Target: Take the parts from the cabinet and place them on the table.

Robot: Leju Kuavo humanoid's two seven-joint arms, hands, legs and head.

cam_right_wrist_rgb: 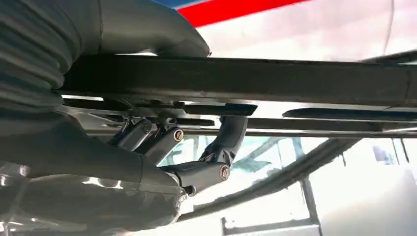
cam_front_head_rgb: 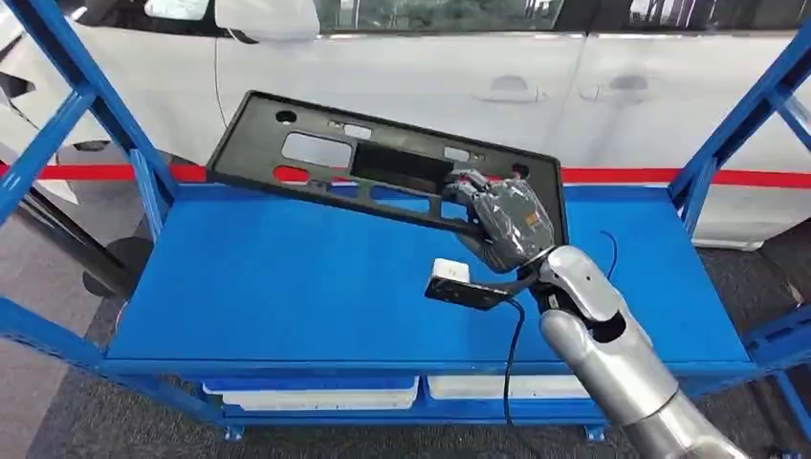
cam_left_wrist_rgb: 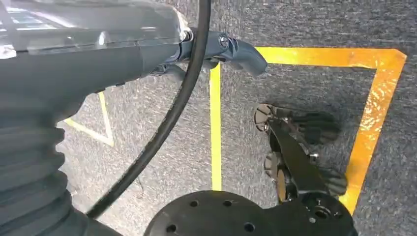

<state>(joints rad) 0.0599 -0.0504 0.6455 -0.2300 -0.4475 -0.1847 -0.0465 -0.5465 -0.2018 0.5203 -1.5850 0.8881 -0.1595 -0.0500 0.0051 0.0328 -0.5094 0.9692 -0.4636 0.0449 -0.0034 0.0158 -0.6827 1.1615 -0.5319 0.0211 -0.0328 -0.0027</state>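
Observation:
A long black plastic panel [cam_front_head_rgb: 253, 134] with several cut-outs hangs tilted above the blue cabinet shelf [cam_front_head_rgb: 277, 287], its left end raised and free. My right hand [cam_front_head_rgb: 502, 225] grips the panel's near edge towards its right end. In the right wrist view its dark fingers [cam_right_wrist_rgb: 223, 147] curl around a black bar of the panel [cam_right_wrist_rgb: 275, 78]. My left hand [cam_left_wrist_rgb: 98, 54] hangs over the floor and holds nothing, with one grey finger [cam_left_wrist_rgb: 238, 49] sticking out.
Blue uprights [cam_front_head_rgb: 96, 105] [cam_front_head_rgb: 736, 134] frame the shelf on both sides. White bins [cam_front_head_rgb: 316, 392] sit on the lower level. A white car [cam_front_head_rgb: 497, 86] stands close behind the cabinet. Yellow tape lines [cam_left_wrist_rgb: 215, 128] mark the grey floor.

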